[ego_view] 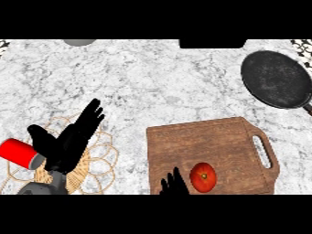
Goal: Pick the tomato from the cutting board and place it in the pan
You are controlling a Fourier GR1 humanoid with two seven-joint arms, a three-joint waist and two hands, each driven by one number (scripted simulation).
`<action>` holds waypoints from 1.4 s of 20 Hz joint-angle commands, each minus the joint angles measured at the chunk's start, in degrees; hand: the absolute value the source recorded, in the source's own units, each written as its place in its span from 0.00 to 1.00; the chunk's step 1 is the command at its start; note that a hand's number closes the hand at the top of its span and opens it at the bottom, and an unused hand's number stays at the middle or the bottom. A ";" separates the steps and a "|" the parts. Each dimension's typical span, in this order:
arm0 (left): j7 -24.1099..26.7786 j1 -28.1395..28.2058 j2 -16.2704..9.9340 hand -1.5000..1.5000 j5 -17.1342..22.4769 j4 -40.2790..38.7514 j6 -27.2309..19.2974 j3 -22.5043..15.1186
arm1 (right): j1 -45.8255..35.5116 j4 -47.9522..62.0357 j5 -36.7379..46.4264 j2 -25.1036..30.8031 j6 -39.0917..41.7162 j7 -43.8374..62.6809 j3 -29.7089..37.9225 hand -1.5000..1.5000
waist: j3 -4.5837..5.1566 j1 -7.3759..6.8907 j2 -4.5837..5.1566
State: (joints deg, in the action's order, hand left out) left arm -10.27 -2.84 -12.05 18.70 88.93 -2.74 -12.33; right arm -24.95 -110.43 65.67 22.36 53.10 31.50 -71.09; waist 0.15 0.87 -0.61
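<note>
Right hand pokes up at the lower edge, fingers straight, holding nothing, just left of the round red tomato lying on the wooden cutting board. Left hand rests open over a woven mat beside a red can. Far right, the dark pan holds nothing.

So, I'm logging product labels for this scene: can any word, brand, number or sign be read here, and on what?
None can be read.
The red can shows no lettering.
The tomato, cutting board and pan carry no markings.
The woven mat bears only a pattern.
</note>
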 commanded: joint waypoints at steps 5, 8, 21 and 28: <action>-0.06 1.41 0.38 0.50 -0.82 1.90 1.23 0.48 | 6.11 3.99 6.75 -6.68 3.62 8.74 -2.95 0.00 | -0.14 -0.95 0.49; 2.53 4.00 0.19 0.50 -1.80 0.41 2.93 -0.13 | 7.35 2.48 7.90 -6.09 3.31 10.32 -4.70 0.00 | -0.14 -1.00 0.45; -0.20 0.46 2.42 0.50 -2.14 -0.41 3.68 3.13 | 2.76 7.81 14.75 -1.22 -3.32 0.91 -0.64 0.00 | -0.15 -1.09 0.59; -3.48 -3.19 2.80 0.50 -2.13 -1.65 3.86 5.15 | 1.04 14.29 17.60 2.46 -11.57 -5.53 3.63 0.00 | -0.16 -1.07 0.66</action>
State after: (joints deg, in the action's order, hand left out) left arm -12.33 -3.95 -9.21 16.18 88.78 0.67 -8.91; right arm -22.86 -101.38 81.36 24.99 46.49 29.28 -68.91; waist 0.00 -0.18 -0.01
